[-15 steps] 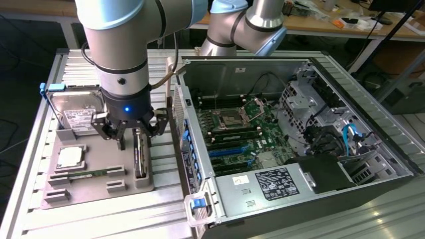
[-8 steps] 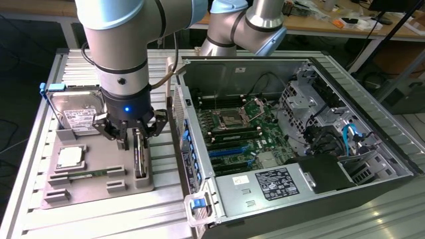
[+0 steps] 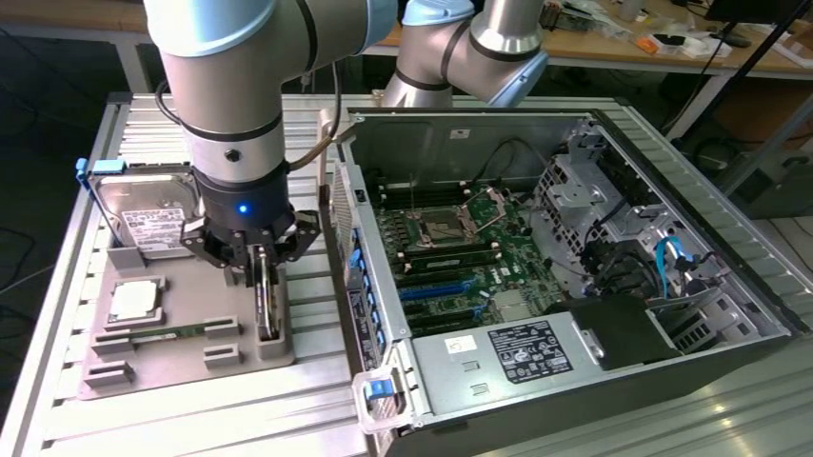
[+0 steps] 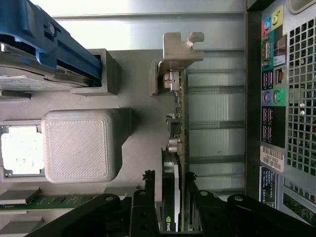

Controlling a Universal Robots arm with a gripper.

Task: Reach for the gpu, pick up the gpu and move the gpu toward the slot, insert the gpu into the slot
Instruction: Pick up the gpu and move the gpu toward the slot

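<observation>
The gpu (image 3: 268, 309) stands on edge in a slot of the grey holder tray (image 3: 178, 367), at the tray's side nearest the computer case. In the wrist view the gpu (image 4: 178, 118) runs away from me, its silver end bracket (image 4: 180, 47) at the far end. My gripper (image 3: 263, 286) is lowered straight down over the card. Its black fingers (image 4: 148, 197) straddle the near end of the card and are closed on it. The blue slot (image 3: 439, 286) lies on the motherboard inside the open case, toward the exterior view's right.
The tray also holds a silver hard drive (image 3: 147, 214) with blue rails, a processor (image 3: 133, 300) and a green memory stick (image 3: 171, 333). The open computer case (image 3: 711, 286) stands right beside the tray, its rear panel (image 4: 276, 98) close to the card. A second arm (image 3: 470, 48) stands behind.
</observation>
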